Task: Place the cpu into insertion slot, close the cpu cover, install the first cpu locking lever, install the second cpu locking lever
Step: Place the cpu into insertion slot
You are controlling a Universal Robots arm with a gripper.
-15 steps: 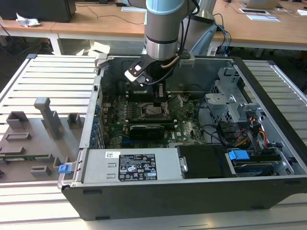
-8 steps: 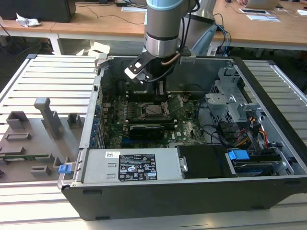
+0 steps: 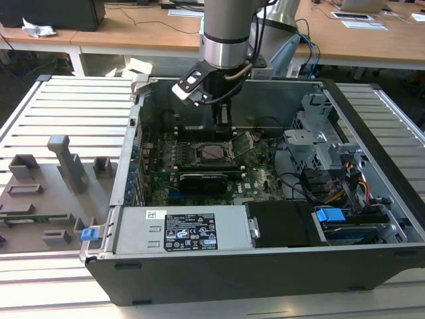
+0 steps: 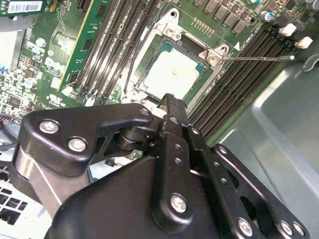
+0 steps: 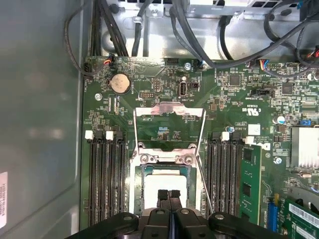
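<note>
Low inside the open computer case (image 3: pixel 265 266), the tool (image 5: pixel 167 194) hangs with its two fingers pressed together and nothing visible between them. The tips are over the near edge of the chip (image 5: pixel 162 183); whether they touch it or sit just above it I cannot tell. That chip lies flat in the socket (image 5: pixel 164 171), square to its rim, a pale silvery plate with a dull sheen and no tilt that I can see. Just beyond the socket the cover (image 5: pixel 169 122) stands folded back on its hinge, a thin bright metal frame with a square window through which the green board (image 5: pixel 149 84) shows. A locking lever (image 5: pixel 205 185), a thin wire rod, runs loose beside the socket, not hooked down. By my reading the placing of the chip is done or at its very end, and the cover is not yet closed. Any move from here calls for a straight, gentle lift clear of the chip, since a sideways nudge could shift it on the fine contacts. On the exterior view's clock, a black card (image 3: pixel 202 179) lies at six o'clock from the socket, the drive cage (image 3: pixel 319 149) at three, and grey holders (image 3: pixel 60 176) on the counter (image 3: pixel 80 100) at nine.
</note>
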